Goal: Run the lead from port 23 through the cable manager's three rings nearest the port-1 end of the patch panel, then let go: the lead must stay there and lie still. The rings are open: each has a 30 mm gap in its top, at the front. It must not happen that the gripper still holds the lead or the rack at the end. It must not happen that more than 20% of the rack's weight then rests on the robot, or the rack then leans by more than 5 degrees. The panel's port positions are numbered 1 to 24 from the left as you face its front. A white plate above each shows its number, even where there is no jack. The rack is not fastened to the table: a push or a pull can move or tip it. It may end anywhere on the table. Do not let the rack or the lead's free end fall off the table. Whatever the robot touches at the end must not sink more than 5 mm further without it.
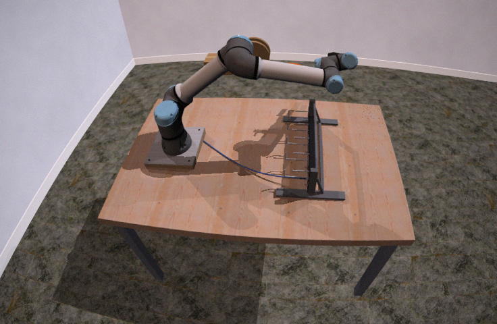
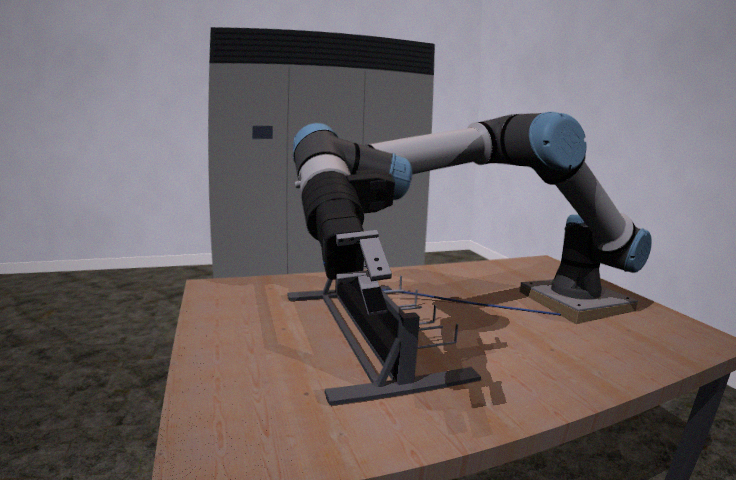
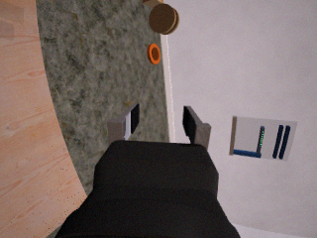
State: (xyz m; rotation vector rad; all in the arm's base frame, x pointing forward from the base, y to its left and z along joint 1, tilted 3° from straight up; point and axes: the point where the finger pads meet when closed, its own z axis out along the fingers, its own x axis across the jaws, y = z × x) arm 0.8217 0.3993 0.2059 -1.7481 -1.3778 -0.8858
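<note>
The blue lead point(image 1: 227, 157) point(image 2: 476, 303) runs from the rack's port-24 end to the robot's base plate, where its visible run ends. It lies away from the three port-1-end rings point(image 1: 288, 126) point(image 2: 455, 333). Whether it passes any ring at the other end cannot be told. The dark rack point(image 1: 312, 145) point(image 2: 407, 348) stands upright on its feet; its number plates are unreadable. My gripper point(image 2: 380, 293) point(image 3: 160, 113) is open and empty, away from the lead. In the exterior view it overlaps the rack's top; the wrist hides it in the top view.
The wooden table point(image 1: 218, 213) point(image 2: 238, 430) point(image 3: 20, 149) carries the base plate point(image 1: 171, 159) point(image 2: 584, 311) and rack. Its edge curves down the left of the wrist view. An orange ring point(image 3: 150, 54) and a brown reel point(image 3: 162, 19) are beyond it, near the wall.
</note>
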